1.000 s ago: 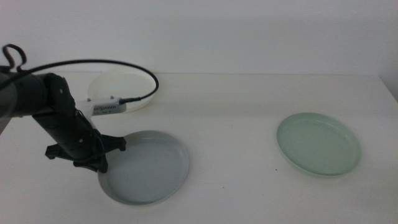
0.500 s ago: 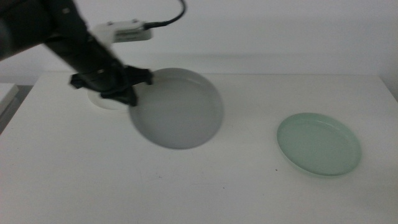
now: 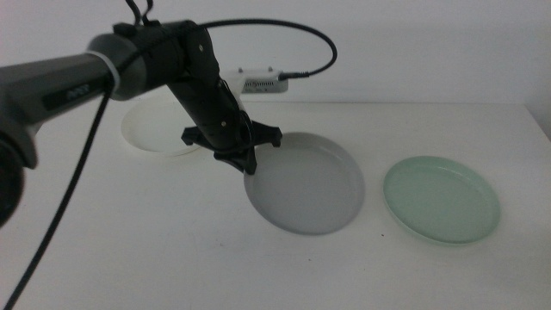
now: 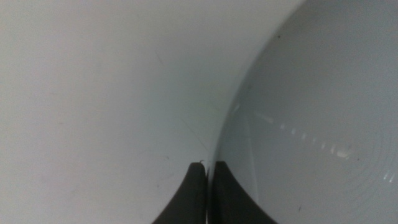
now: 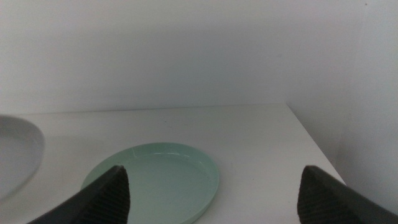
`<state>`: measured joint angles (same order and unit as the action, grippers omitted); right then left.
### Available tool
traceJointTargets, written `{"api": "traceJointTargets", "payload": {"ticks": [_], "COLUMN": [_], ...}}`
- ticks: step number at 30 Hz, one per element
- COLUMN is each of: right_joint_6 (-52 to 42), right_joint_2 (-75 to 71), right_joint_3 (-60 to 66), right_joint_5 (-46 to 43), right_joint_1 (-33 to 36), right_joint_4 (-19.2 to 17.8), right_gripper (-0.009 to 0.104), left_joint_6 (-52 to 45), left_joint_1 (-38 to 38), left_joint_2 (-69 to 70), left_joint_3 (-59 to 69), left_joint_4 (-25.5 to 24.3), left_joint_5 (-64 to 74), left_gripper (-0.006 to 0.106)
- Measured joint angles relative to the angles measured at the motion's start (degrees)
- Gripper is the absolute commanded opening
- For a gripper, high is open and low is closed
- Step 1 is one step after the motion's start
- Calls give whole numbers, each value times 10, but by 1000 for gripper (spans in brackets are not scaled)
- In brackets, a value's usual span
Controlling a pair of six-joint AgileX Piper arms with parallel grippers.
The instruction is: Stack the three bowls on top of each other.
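left gripper (image 3: 244, 159) pinches grey bowl (image 3: 310, 185) rim, arm reaching over table centre.

white bowl (image 3: 155, 131) partly hidden behind the left arm (image 3: 172, 73).

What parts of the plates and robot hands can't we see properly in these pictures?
- White bowl, middle view: the left arm covers its right side.
- Grey bowl, left wrist view: cut off by the picture's edges; the left gripper pinches its rim.
- Right gripper: absent from the middle view; only jaw tips in its wrist view.
- Green bowl, right wrist view: near part cut off.
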<state>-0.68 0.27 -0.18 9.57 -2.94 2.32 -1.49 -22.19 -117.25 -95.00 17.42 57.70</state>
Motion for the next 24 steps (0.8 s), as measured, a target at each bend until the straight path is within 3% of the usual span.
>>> {"api": "traceJointTargets", "payload": {"ticks": [12,16,20,24], "right_joint_6": [0,0,0,0], "right_joint_2": [0,0,0,0], "right_joint_3": [0,0,0,0], "right_joint_5": [0,0,0,0], "right_joint_1": [0,0,0,0], "right_joint_4": [0,0,0,0], "right_gripper": [93,93,93,93], "left_joint_6": [1,0,0,0], "left_joint_1": [0,0,0,0], "left_joint_2": [-57,-62,-63,-63], "left_joint_3": [-3,-3,-3,-3], "left_joint_4": [23,25,25,22], "left_joint_5": [-9,-18,-22,-22], "left_gripper": [-1,6,26,59]}}
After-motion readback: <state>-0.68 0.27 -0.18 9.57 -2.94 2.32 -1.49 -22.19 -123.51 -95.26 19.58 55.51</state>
